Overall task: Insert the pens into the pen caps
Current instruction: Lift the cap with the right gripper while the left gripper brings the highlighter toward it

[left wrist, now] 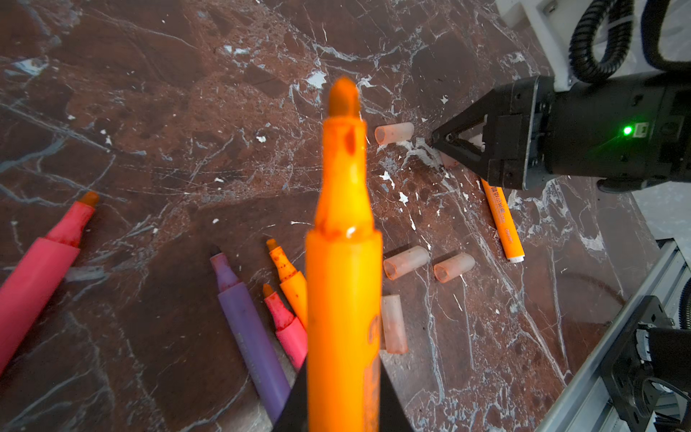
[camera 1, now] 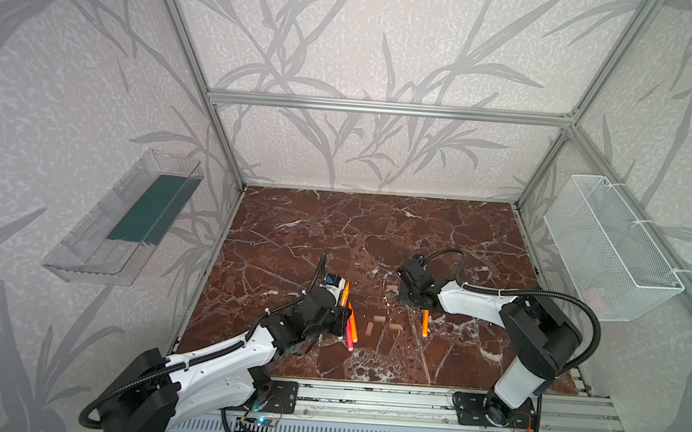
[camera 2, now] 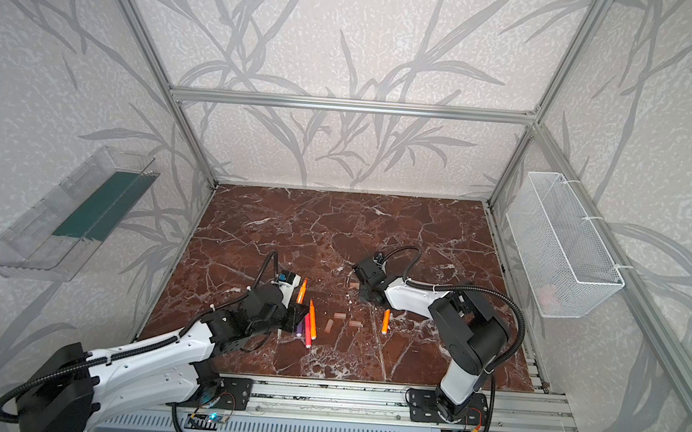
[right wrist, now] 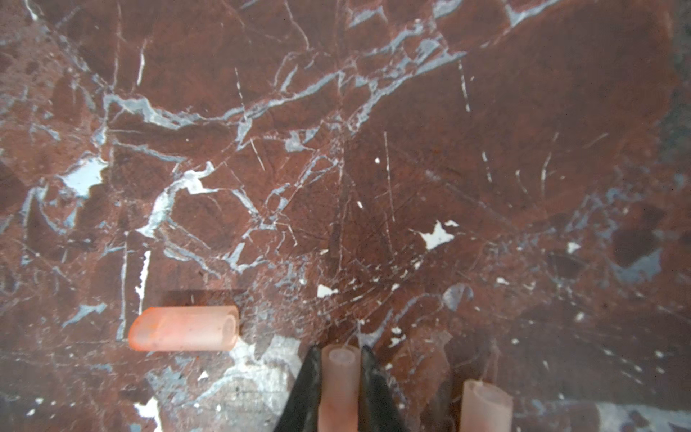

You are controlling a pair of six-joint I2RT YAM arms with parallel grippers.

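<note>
Pinch of right end effector [right wrist: 341, 351] on translucent pink cap [right wrist: 339, 389], left end effector [left wrist: 344, 407] on smudged orange pen [left wrist: 344, 280]

A white-veined red-brown marble tabletop [camera 1: 335, 224] lies beneath the left gripper [left wrist: 342, 377] and right gripper [left wrist: 437, 141], with leaf-patterned walls [camera 1: 369, 39] beyond, a clear shelf [camera 1: 127, 218] outside the left and a mesh basket [camera 1: 609, 244] outside the right.

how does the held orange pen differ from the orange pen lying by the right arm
The slim orange marker pen clamped in the left claw is clear of the red marble table; the other orange marker pen lies flat on it. The held pen's stained tip shows; the lying pen's tip is hidden behind the right claw. Both are orange.
</note>
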